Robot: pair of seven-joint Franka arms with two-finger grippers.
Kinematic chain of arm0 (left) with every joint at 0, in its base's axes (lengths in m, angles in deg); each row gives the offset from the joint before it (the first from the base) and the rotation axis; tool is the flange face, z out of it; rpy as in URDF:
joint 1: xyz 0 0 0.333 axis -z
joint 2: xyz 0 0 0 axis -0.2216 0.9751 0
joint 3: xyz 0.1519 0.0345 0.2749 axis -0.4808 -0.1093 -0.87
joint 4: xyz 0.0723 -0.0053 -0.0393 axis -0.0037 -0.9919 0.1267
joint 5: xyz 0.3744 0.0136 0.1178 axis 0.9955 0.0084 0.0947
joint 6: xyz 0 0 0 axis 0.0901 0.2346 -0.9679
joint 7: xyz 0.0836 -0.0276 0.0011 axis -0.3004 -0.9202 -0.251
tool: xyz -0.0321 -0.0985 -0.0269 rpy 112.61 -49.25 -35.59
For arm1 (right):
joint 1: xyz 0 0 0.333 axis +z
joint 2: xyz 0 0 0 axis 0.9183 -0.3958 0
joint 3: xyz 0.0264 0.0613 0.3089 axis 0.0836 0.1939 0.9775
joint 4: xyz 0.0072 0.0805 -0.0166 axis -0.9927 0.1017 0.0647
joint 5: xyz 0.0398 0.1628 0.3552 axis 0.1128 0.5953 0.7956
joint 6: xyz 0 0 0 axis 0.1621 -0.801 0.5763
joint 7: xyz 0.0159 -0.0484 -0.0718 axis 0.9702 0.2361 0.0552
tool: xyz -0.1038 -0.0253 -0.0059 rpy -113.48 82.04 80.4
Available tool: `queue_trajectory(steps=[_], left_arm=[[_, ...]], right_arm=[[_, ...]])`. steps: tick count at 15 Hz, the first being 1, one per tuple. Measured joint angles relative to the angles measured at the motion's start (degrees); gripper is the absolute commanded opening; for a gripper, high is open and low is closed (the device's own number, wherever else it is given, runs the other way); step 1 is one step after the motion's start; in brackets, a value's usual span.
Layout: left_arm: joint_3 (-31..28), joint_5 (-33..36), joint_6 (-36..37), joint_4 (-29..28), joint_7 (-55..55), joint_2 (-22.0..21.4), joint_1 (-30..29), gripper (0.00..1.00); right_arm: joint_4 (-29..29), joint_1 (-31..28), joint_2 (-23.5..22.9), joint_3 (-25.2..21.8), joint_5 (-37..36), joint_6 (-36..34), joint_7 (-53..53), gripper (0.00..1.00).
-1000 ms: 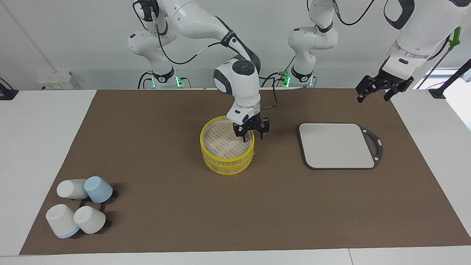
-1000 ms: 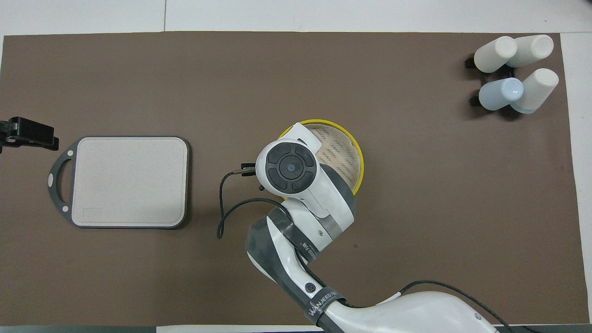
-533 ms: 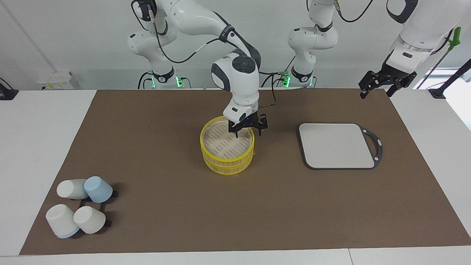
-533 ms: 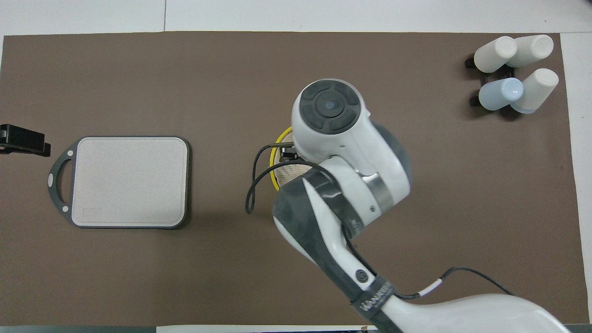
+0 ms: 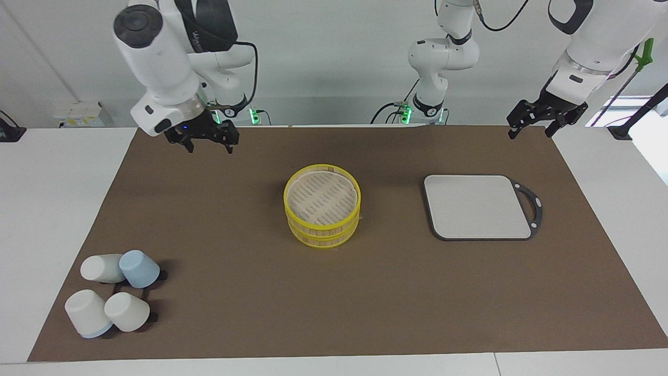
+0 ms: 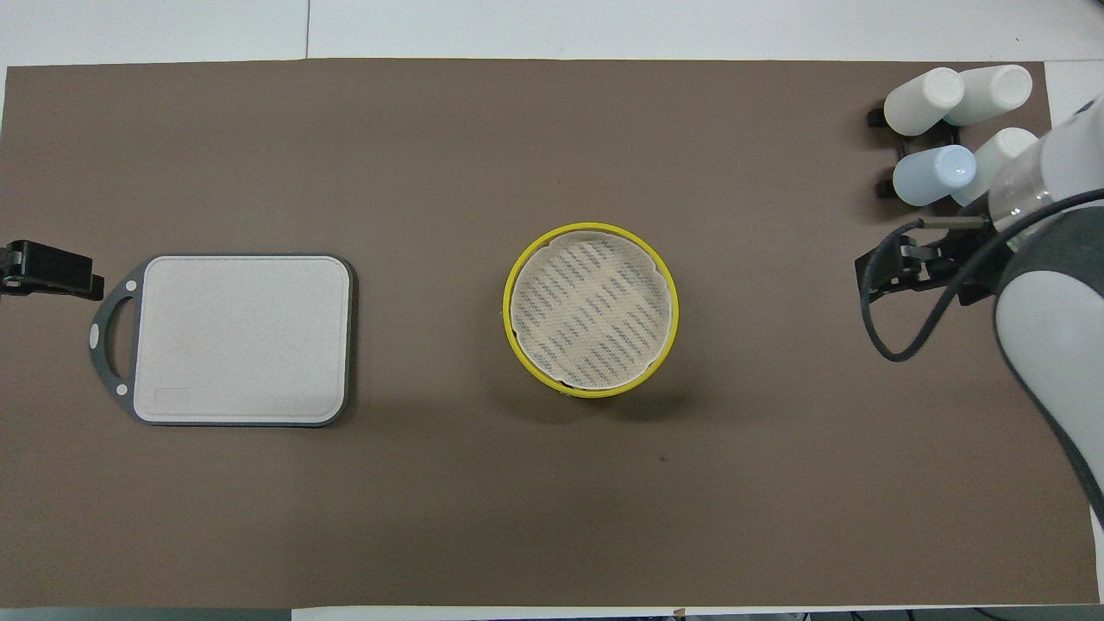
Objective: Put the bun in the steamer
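The steamer (image 5: 322, 228) stands in the middle of the brown mat, two yellow-rimmed tiers stacked. Its beige slatted floor shows bare in the overhead view (image 6: 590, 309). No bun shows in either view. My right gripper (image 5: 209, 141) is open and empty, raised over the mat's edge nearest the robots, toward the right arm's end; it also shows in the overhead view (image 6: 914, 266). My left gripper (image 5: 539, 122) is open and empty, raised over the mat's corner at the left arm's end, and waits there; its tip shows in the overhead view (image 6: 47, 267).
A flat grey board (image 5: 477, 206) with a dark edge and handle lies toward the left arm's end, also in the overhead view (image 6: 241, 336). Several white and blue cups (image 5: 112, 292) lie on a black rack at the right arm's end, farthest from the robots (image 6: 940, 129).
My right gripper rose out of the steamer and swung away to the right arm's end of the table. The steamer's floor is now uncovered. The left gripper barely moved.
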Motion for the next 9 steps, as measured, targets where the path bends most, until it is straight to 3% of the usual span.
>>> queue_trajectory(steps=[5, 9], left_arm=[[0.10, -0.05, -0.04, -1.06, 0.10, -0.66, 0.00, 1.00], [0.18, -0.07, -0.07, -1.51, 0.14, -0.94, 0.00, 1.00]], right_arm=[[5.89, -0.52, 2.08, 0.86, 0.03, 4.80, 0.48, 1.00], [6.54, -0.68, 2.14, 0.87, 0.03, 7.88, 3.77, 1.00]])
